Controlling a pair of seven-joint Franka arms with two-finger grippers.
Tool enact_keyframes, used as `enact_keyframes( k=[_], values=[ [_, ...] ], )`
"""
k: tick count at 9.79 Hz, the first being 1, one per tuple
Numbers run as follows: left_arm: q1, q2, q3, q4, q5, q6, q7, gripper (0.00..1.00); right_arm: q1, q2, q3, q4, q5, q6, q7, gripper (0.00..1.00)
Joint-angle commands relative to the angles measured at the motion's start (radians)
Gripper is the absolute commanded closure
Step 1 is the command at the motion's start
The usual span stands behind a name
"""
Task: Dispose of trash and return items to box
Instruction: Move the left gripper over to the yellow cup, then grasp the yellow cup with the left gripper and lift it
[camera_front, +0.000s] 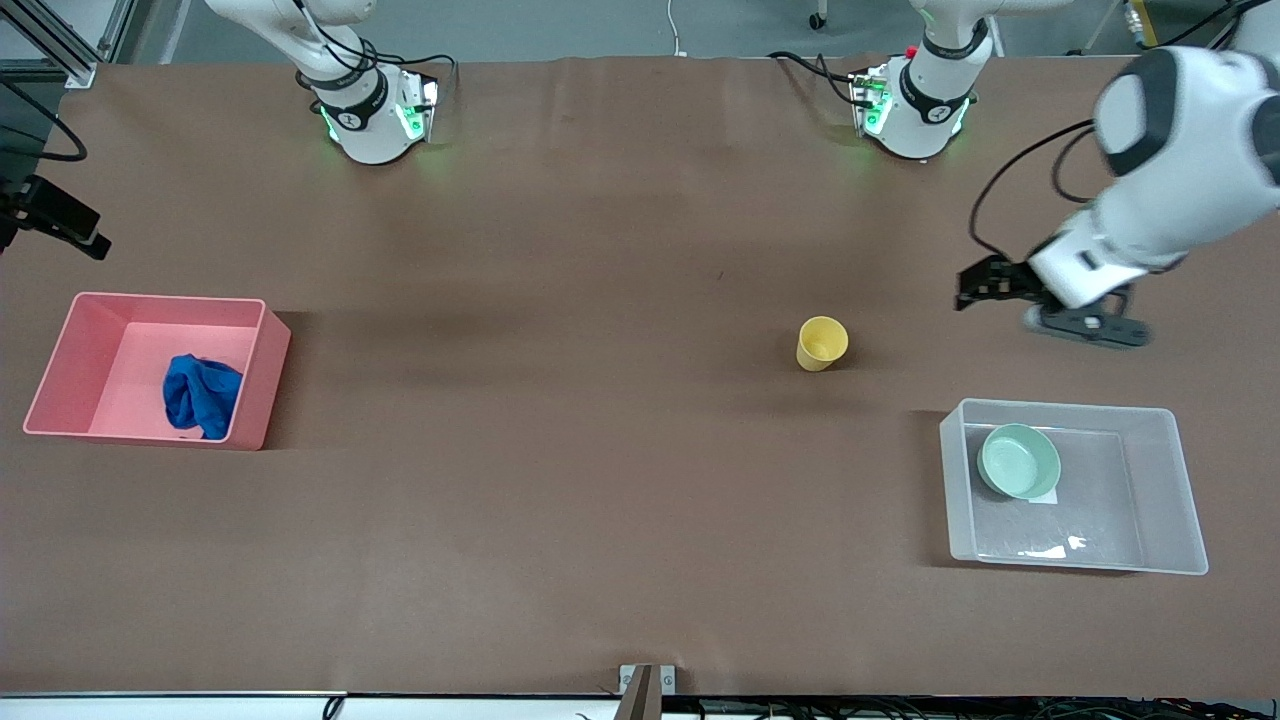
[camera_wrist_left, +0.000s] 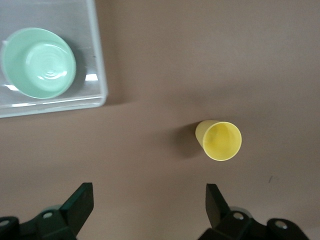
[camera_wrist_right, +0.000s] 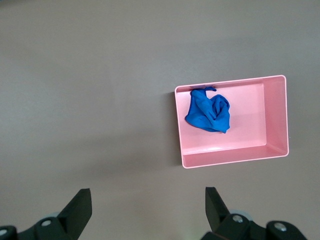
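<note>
Brown table (camera_front: 600, 520), yellow cup (camera_wrist_left: 219, 140) upright just ahead of left jaws (camera_wrist_left: 147, 202) — released, right jaws (camera_wrist_right: 147, 202) released — high above table.

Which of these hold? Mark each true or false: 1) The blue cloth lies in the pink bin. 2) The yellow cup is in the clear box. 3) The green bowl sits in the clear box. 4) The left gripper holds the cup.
1) True: the blue cloth lies in the pink bin.
2) False: the yellow cup stands on the table, outside the clear box.
3) True: the green bowl sits in it.
4) False: the left gripper is open and empty.
</note>
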Motion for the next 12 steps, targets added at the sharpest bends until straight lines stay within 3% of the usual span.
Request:
enact_keyframes(
  k=[1, 3, 5, 7, 10, 11, 12],
  values=[
    [0.010, 0.081, -0.103, -0.066, 0.029, 0.125, -0.065, 0.01, -0.005, 0.004, 0.003, 0.013, 0.000, -0.013, -0.006, 0.00],
    [0.005, 0.179, -0.178, -0.066, 0.038, 0.229, -0.158, 0.02, -0.005, 0.004, 0.003, 0.011, 0.003, -0.015, -0.015, 0.00],
    [-0.007, 0.276, -0.210, -0.064, 0.165, 0.292, -0.284, 0.05, -0.007, 0.003, 0.003, 0.011, 0.003, -0.015, -0.031, 0.00],
    [-0.007, 0.354, -0.220, -0.064, 0.247, 0.322, -0.348, 0.09, -0.005, 0.003, 0.003, 0.011, 0.003, -0.013, -0.031, 0.00],
    [-0.007, 0.417, -0.220, -0.076, 0.250, 0.345, -0.354, 0.20, -0.007, 0.004, 0.002, 0.010, 0.004, -0.007, -0.031, 0.00],
    [-0.006, 0.416, -0.220, -0.101, 0.250, 0.361, -0.352, 0.28, -0.007, 0.004, 0.002, 0.010, 0.003, -0.004, -0.031, 0.00],
    [-0.004, 0.416, -0.220, -0.113, 0.250, 0.369, -0.352, 0.56, -0.008, 0.004, 0.002, 0.010, 0.004, -0.004, -0.031, 0.00]
  ],
)
